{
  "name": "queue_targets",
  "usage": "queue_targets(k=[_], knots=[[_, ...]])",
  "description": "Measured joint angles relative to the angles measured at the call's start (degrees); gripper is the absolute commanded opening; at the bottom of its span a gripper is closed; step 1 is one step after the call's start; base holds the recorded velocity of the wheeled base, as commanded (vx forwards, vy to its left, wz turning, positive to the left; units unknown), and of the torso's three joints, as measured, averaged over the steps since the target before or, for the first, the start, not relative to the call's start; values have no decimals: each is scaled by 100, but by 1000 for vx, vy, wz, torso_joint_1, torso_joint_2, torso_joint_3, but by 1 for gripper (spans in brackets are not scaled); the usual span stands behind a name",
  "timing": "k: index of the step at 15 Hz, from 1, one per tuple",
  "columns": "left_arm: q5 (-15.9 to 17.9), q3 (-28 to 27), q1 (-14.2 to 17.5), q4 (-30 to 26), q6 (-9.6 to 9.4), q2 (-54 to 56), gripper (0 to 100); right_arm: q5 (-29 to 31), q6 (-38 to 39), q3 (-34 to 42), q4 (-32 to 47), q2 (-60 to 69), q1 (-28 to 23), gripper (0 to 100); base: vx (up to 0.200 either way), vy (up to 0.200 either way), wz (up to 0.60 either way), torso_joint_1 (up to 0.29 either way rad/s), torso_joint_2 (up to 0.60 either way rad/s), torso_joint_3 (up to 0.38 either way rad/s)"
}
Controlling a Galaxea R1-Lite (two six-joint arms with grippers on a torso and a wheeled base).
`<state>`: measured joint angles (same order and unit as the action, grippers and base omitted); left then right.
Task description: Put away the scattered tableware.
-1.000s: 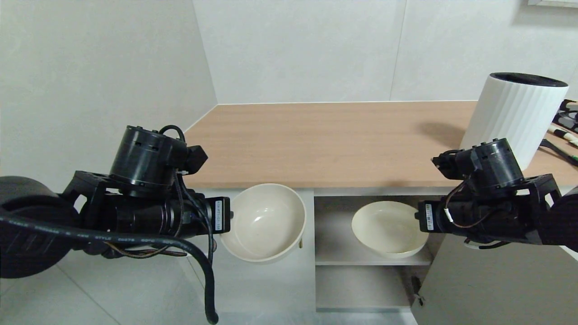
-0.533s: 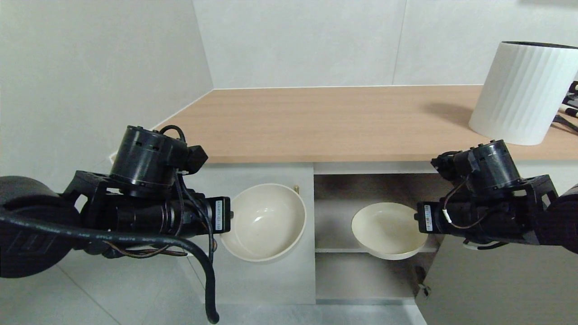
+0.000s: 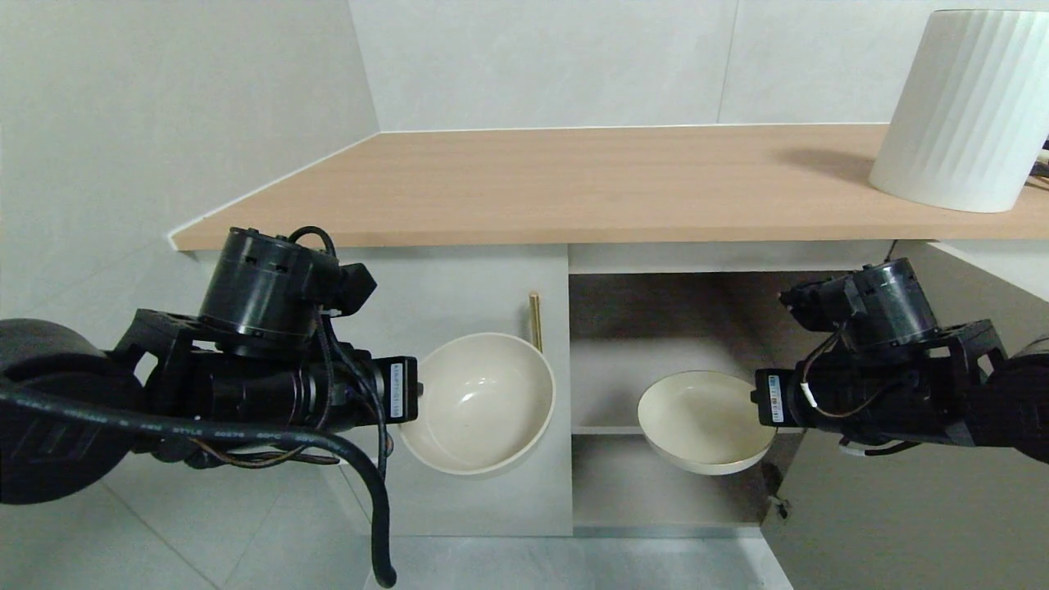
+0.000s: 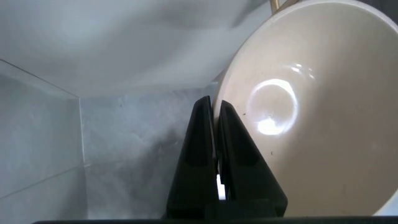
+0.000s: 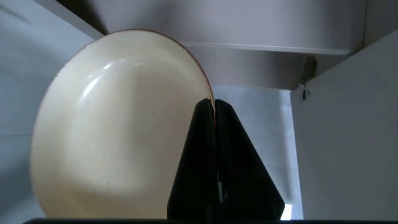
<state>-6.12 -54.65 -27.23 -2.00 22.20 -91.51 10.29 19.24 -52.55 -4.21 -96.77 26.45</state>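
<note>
My left gripper (image 3: 407, 392) is shut on the rim of a deep cream bowl (image 3: 478, 403), held in the air in front of the closed left cabinet door (image 3: 483, 328). In the left wrist view its black fingers (image 4: 205, 134) pinch that bowl's (image 4: 311, 112) edge. My right gripper (image 3: 758, 397) is shut on the rim of a shallower cream bowl (image 3: 703, 420), held before the open cabinet compartment (image 3: 664, 328). In the right wrist view the fingers (image 5: 204, 124) clamp this bowl's (image 5: 118, 124) edge.
A wooden countertop (image 3: 574, 184) runs above the cabinet, with a white ribbed cylinder (image 3: 967, 106) at its right end. The open compartment has a shelf (image 3: 602, 429) and a bottom floor (image 3: 647, 500). The opened door (image 3: 910, 508) stands at the right. A brass handle (image 3: 534, 319) sits on the closed door.
The head view has dropped lower, so the countertop and cabinet sit higher in the picture and more of the cabinet interior shows. Both grippers keep their bowls.
</note>
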Motion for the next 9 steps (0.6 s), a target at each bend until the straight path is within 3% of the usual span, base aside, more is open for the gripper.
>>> queue_targets(k=[9], knots=[[-1,-2,0,0,11,0,0,-6,2,-33,-411,-527,99,0,0,0,0,-1,5,6]])
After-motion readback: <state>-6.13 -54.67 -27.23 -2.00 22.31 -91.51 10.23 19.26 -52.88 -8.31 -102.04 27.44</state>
